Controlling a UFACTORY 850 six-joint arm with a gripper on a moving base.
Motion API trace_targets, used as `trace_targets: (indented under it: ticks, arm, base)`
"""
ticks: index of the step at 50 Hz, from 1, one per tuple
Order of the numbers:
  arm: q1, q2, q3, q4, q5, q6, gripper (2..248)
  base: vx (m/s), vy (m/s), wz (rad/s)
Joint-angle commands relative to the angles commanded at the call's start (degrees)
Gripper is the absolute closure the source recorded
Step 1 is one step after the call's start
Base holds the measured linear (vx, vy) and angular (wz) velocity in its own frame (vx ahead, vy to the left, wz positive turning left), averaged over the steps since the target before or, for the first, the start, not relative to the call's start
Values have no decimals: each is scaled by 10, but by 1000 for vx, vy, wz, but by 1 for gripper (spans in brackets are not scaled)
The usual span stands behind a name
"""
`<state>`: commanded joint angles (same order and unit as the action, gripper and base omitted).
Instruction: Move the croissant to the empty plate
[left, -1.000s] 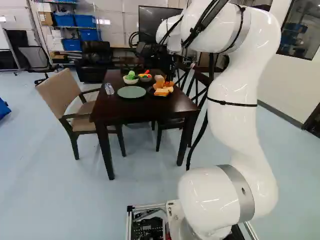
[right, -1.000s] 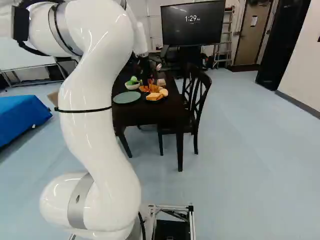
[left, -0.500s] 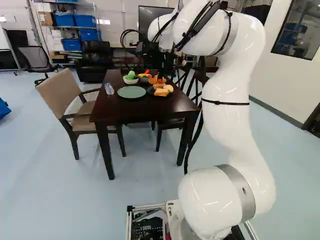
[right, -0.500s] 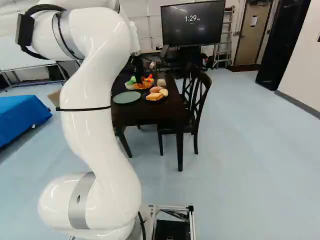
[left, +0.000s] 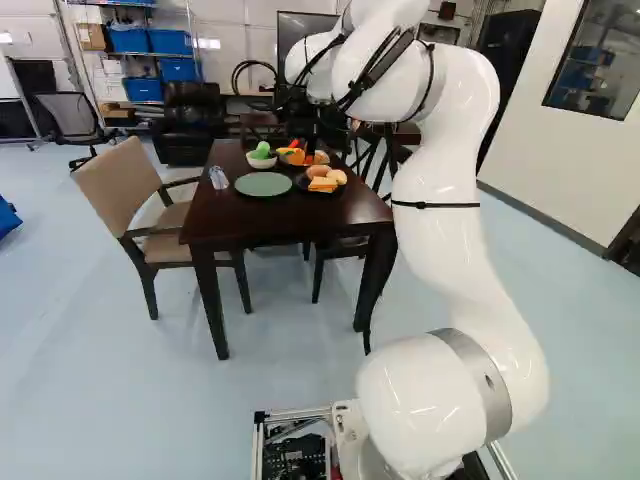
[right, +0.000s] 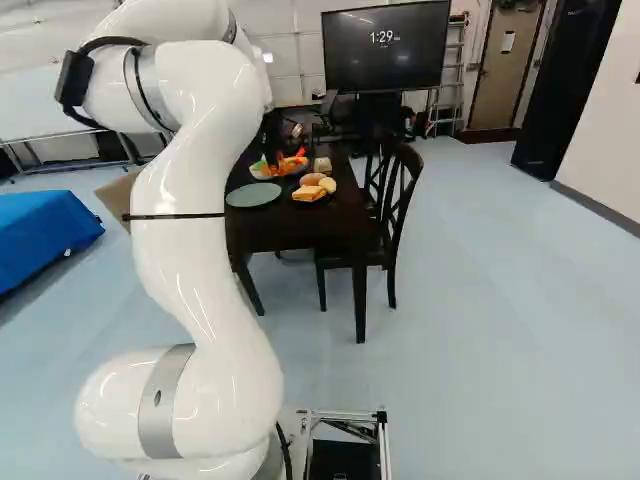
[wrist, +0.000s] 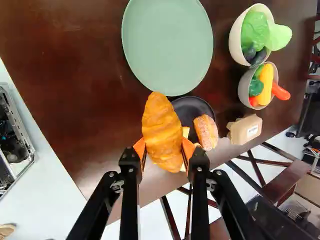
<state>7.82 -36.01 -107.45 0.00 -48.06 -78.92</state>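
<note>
In the left base view my gripper hangs over the far part of the table, close to the vegetable bowls. Seen from the wrist, the gripper is shut on the croissant, orange pads pressing its two sides. The croissant is up off the table, its free end pointing toward the green plate, which holds nothing. Beyond the croissant and partly hidden by it is a black plate with a speckled bread roll and other bread pieces.
Two bowls, one with green vegetables and one with corn and a carrot, stand on the dark table. A small tan box sits near its edge. Chairs flank the table; a clear cup stands beside the green plate.
My arm has swung left in the left base view, carrying the croissant toward the bowls. The base and the plates have stayed put.
</note>
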Motion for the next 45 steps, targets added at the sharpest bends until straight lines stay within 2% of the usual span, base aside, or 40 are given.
trace_targets:
  ticks: [45]
  arm:
    - [2, -1, -1, 0, 0, 0, 142]
  base:
    - [0, 0, 0]
